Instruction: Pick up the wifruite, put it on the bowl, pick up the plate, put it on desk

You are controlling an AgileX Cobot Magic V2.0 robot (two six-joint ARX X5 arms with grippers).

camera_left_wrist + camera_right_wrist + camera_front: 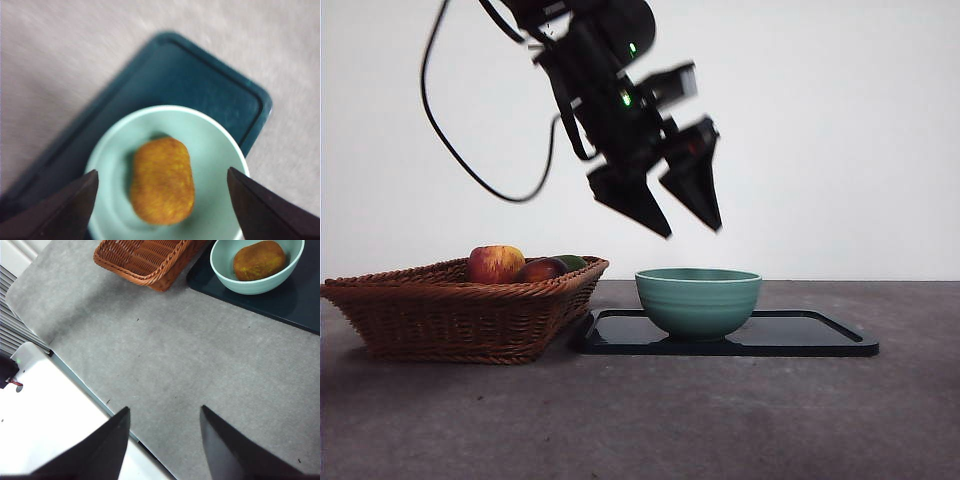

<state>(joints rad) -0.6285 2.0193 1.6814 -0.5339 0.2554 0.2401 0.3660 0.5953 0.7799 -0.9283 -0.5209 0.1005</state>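
The wifruite (162,181) lies on its side in the bottom of the bowl (698,300), with pale bowl floor showing all around it. The bowl stands on a dark, flat plate (820,333) with a raised rim; it sits toward the plate's basket end, leaving a long bare stretch of plate on the other side. The plate rests on the tabletop (720,420), and its near corner lies just beside the wicker basket (460,315), which holds a red-yellow apple (496,264) and a dark red fruit (540,270).

The left hand (695,232) hangs in the air above the bowl, clear of its rim, with its two jaws spread wide apart and nothing between them. The right hand (162,440) waits well away over bare tabletop near the table's edge, its jaws also parted and empty. In front of the plate and basket the tabletop lies open right up to the near edge.
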